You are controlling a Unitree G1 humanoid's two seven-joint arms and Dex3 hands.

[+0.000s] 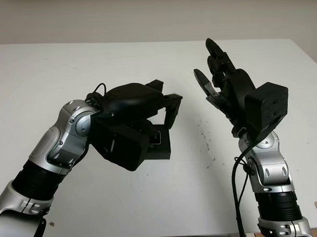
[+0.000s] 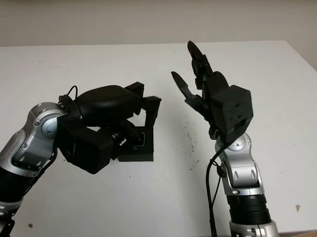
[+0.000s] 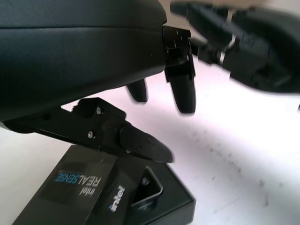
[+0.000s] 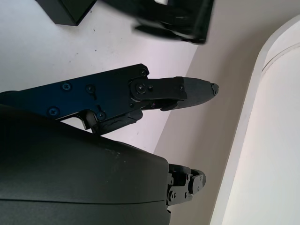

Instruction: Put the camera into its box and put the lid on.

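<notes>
Left hand [image 1: 166,105] nearly closed over box [image 3: 180,206].

One black box [image 3: 180,206] sits on the one white table [image 1: 151,202]. One lid [image 3: 70,180] lies just beside the box, and one camera [image 3: 146,187] lies in it. Two hands: left hand [image 1: 166,105] above the box, right hand [image 1: 214,77] beside it.

Left hand [image 1: 147,106] nearly closed, hovering over black box [image 1: 158,144] at desk [image 1: 42,70] centre. Right hand [image 1: 225,82] open, raised beside box, apart from it.
</notes>
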